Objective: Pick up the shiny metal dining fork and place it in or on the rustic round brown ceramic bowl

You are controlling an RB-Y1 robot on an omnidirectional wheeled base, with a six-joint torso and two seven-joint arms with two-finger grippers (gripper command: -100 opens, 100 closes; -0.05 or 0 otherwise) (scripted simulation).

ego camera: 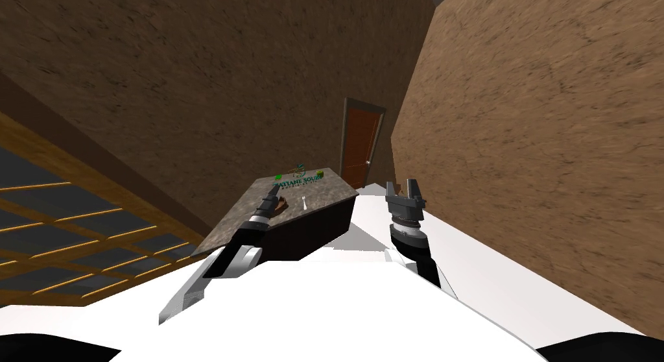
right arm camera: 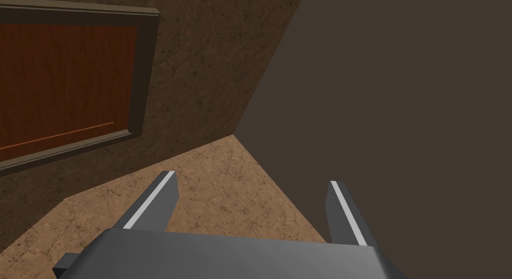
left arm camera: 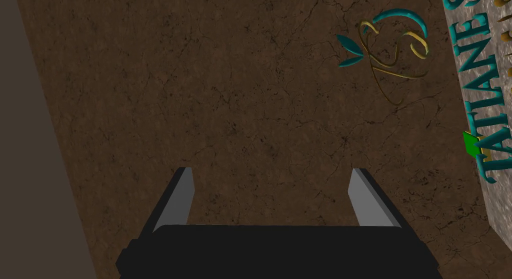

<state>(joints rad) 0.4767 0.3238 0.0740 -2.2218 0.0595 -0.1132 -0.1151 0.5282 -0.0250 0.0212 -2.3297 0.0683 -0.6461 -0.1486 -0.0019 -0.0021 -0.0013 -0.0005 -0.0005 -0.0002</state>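
1. The fork (ego camera: 303,204) is a thin, stiff, light piece, by the look of it. Its smooth surface will likely slip, and lying flat it leaves little to get under. The best hold is probably across the middle of the handle, pinched on its narrow sides.
2. It shows as a small pale sliver, almost white. Its tines are too small to make out.
3. It lies flat on the table (ego camera: 331,186), close to the front edge and about midway along it.
4. The bowl (ego camera: 281,209) is a low brown shape just beside the fork, also near the front edge, toward the table's left end.
5. The left gripper (ego camera: 272,193) hangs over the table right by the bowl. Its fingers (left arm camera: 176,201) are spread apart and empty.
6. The right gripper (ego camera: 406,188) is raised off the table's right end, well apart from the fork. Its fingers are likewise released and hold nothing.
7. Teal lettering (ego camera: 299,181) runs along the table's far edge.
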